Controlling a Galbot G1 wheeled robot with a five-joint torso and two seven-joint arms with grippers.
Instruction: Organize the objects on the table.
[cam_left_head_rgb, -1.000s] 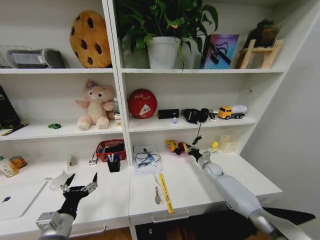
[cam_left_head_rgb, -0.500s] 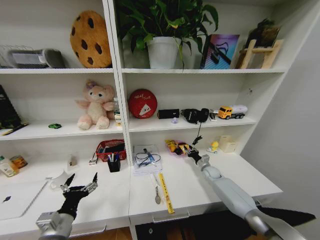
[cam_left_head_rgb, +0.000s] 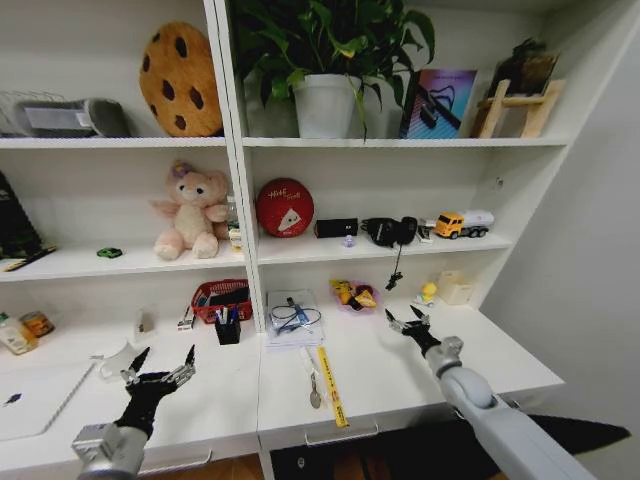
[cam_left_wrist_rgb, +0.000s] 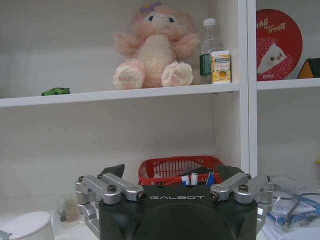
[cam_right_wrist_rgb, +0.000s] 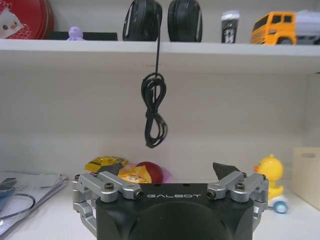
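Note:
Above the white table (cam_left_head_rgb: 390, 370), my right gripper (cam_left_head_rgb: 408, 320) stands open and empty, a short way in front of the orange-yellow snack packets (cam_left_head_rgb: 352, 294) by the back wall. From its wrist, the packets (cam_right_wrist_rgb: 120, 171) lie just beyond the open gripper (cam_right_wrist_rgb: 165, 174). Low at the left, my left gripper (cam_left_head_rgb: 160, 362) is open over the table, empty too (cam_left_wrist_rgb: 170, 174). The silver laptop (cam_left_head_rgb: 30, 397) lies at the far left. Pens stand in a black holder (cam_left_head_rgb: 228, 326). A green toy car (cam_left_head_rgb: 109, 252) (cam_left_wrist_rgb: 56, 91) sits on the shelf beside the plush bear (cam_left_head_rgb: 192, 212).
A red basket (cam_left_head_rgb: 222, 297), papers with a cable (cam_left_head_rgb: 295, 318), a yellow ruler (cam_left_head_rgb: 330, 385) and a spoon (cam_left_head_rgb: 313, 388) lie mid-table. A yellow duck (cam_left_head_rgb: 428, 292) and a small box (cam_left_head_rgb: 457, 287) stand at the right. A headphone cable (cam_right_wrist_rgb: 155, 112) hangs from the shelf above.
My right gripper has drawn back from the snack packets toward the front right, with nothing in it. The left arm has not moved.

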